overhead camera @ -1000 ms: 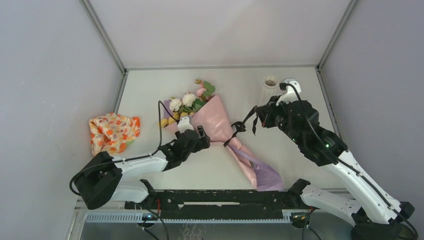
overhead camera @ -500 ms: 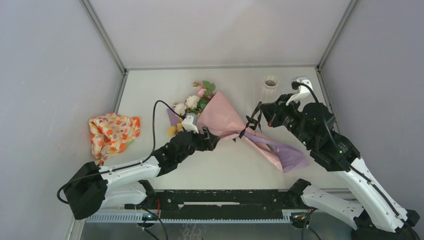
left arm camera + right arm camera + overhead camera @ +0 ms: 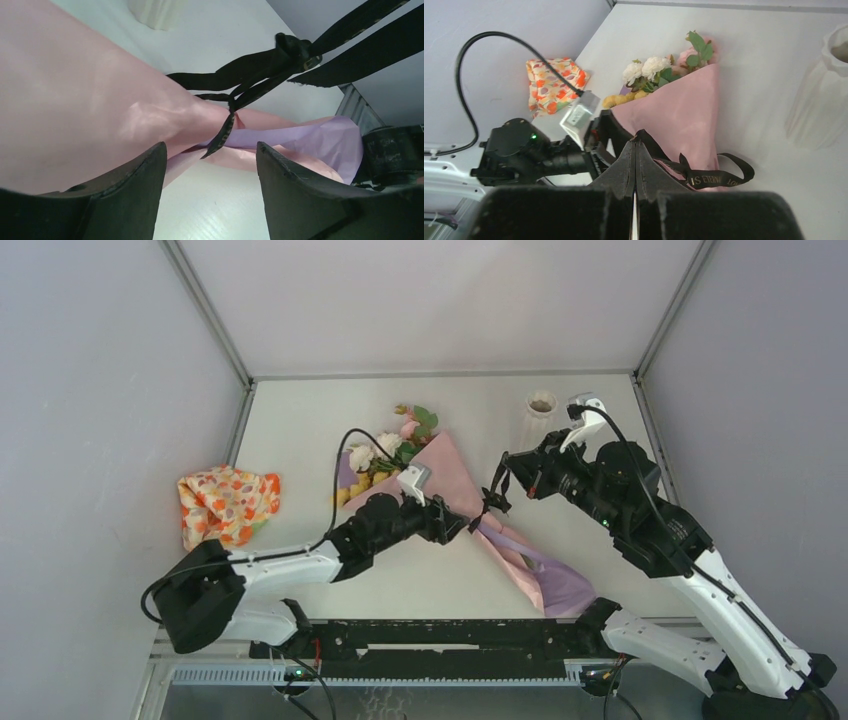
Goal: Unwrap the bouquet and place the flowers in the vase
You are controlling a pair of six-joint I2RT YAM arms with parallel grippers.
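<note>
Between the two claws the bouquet lies on the table, and the job looks to be at its very first step. The right claw is pressed shut on a tail of the black ribbon, which runs taut from its tips down to the knot. That knot is not yet undone: in the left wrist view it sits bunched just beyond the left claw, cinching the pink paper at the cone's waist, with the lilac sheet trailing off past it. The left claw stands open and grips nothing, with the cone's waist in front of its gap, seemingly ready to steady the wrap while the other pulls. The flowers are all still in the paper, their cream and pink heads poking out at the end away from the right claw. The vase stands upright just behind the right claw, apart from the bouquet, with no stem in it. An orange floral cloth lies well off to the left claw's outer side. Left to do, as I judge it: loosen the ribbon, open the sheets, then carry the stems to the vase.
</note>
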